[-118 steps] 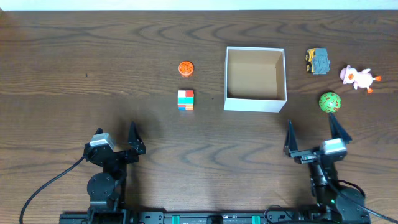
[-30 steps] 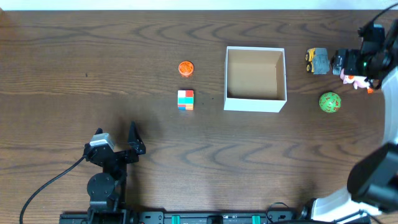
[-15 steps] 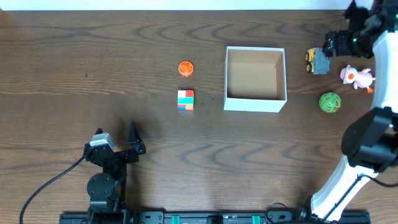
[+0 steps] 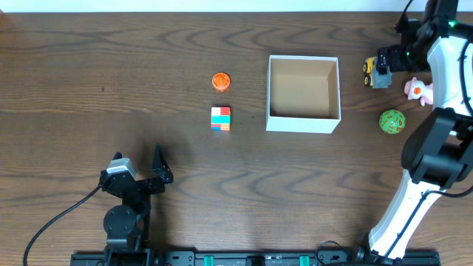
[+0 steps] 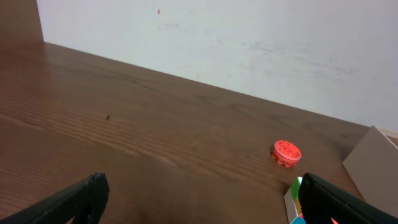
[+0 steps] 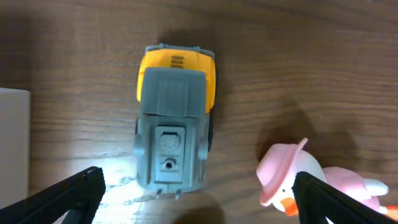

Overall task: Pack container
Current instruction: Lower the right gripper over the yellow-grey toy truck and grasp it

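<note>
Left gripper (image 4: 139,168) is parked by the near edge, left half of the table (image 4: 74,74). Its jaws are wide apart with nothing in them. It's well apart from the right-side toys, so not the arm for this pick.

Mid-table: colour cube (image 4: 220,118) left of the box (image 4: 303,124), green ball (image 4: 392,120) right of it. The box sits right of centre toward the far edge, open top up, nothing inside. Orange disc (image 4: 220,80) is a bit further back, left of the box.

Far right corner: toy truck (image 6: 174,134) near the box's right wall, pink duck (image 6: 295,177) just right of the truck. Right gripper (image 6: 196,186) hangs over the truck, jaws spread wide, holding nothing.

Key relation, from the right wrist view: the truck's long axis runs near-to-far, yellow cab toward the far edge. The line between the fingers runs along that edge, square to the truck. Closing would pinch the narrow flanks, so my read is no wrist roll is needed.

The truck sits slightly off-centre toward the box-side finger. The duck's hat lines up close to the other finger (image 6: 339,200). Can't tell gripper height above the table. Risk as I see it: clipping the duck on descent. After the grasp, the box is a short carry left.
</note>
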